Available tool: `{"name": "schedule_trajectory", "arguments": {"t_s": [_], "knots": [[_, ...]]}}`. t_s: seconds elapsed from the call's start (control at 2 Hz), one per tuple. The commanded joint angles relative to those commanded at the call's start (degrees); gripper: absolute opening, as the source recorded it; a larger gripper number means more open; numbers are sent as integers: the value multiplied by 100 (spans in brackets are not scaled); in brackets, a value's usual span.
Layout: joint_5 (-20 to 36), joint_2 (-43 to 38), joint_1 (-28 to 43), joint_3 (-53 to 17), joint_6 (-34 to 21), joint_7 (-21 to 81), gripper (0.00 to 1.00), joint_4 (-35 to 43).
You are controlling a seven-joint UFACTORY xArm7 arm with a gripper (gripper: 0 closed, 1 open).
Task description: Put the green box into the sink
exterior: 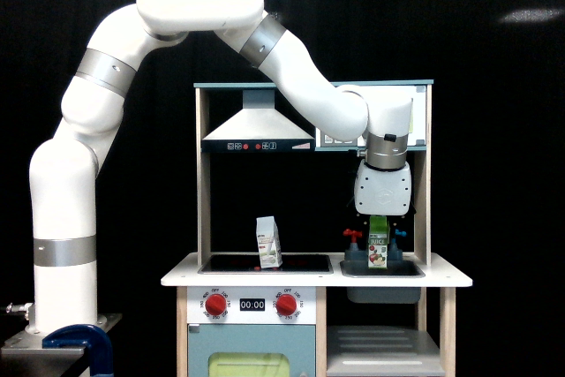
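Observation:
The green box (378, 251), a small upright juice carton with a white label, hangs just over the grey sink (383, 269) in the white counter, its bottom at about the basin's rim. My gripper (379, 222) comes down from above at a tilt and is shut on the top of the green box. The wrist hides the faucet; a red tap (352, 236) shows to the left of the box and a bit of blue tap (400, 233) to its right.
A white gable-top carton (268, 243) stands on the black stovetop (264, 263) at the exterior view's left of the sink. A range hood (257, 128) and upper shelf hang above. The kitchen's right post (423, 192) stands close to my wrist.

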State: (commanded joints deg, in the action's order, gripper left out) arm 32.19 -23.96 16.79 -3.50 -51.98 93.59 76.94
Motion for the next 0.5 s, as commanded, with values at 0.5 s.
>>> {"name": "schedule_trajectory", "arguments": {"t_s": [0.5], "knots": [[5,254,-87,192,260,28,100,-484]]}}
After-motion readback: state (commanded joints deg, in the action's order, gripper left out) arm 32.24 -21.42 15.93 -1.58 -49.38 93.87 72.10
